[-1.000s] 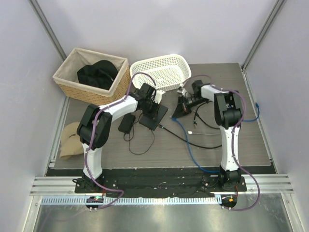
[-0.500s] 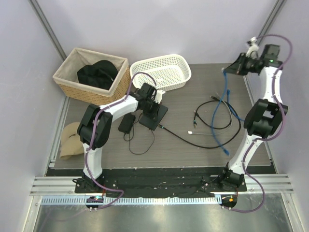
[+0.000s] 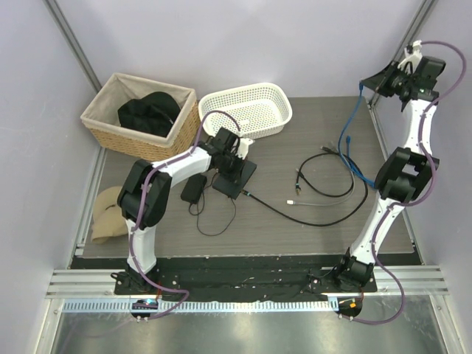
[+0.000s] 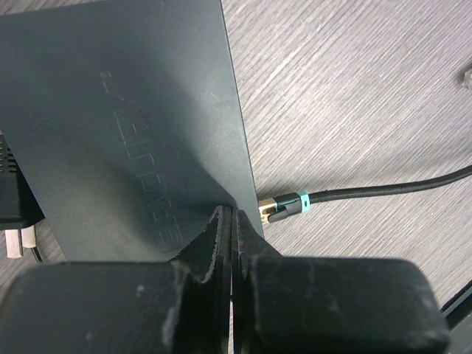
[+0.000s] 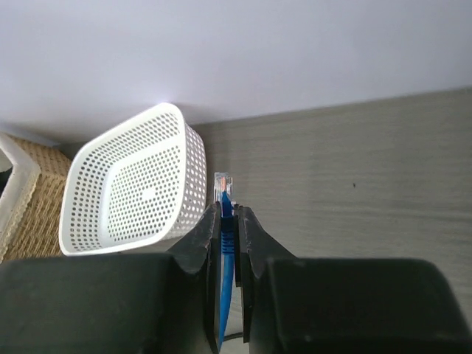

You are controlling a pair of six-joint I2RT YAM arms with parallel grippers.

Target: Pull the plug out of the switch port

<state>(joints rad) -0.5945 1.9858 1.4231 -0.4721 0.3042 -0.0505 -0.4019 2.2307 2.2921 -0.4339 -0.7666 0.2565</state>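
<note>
1. Top external view
   - The switch (image 3: 240,181) lies flat on the table (image 3: 310,236), left of centre and near the white basket (image 3: 247,110).
   - The left gripper (image 3: 236,157) is down on the far part of the switch.
   - The right arm is raised high at the far right corner. The right gripper (image 3: 375,82) holds the blue cable (image 3: 341,137), which hangs down to the table, well apart from the switch.

2. Left wrist view
   - The fingers are pressed together with nothing between them, and their tips rest at the switch's edge.
   - A black cable (image 4: 383,188) ends in a teal-banded plug (image 4: 282,206) against that same edge. The angle makes it hard to tell whether this plug is seated in a port.

3. Right wrist view
   - The fingers are clamped on the blue cable just below its clear plug (image 5: 221,183).
   - The plug stands free above the fingertips, in the air.
   - The white basket lies below, to the left.
</note>
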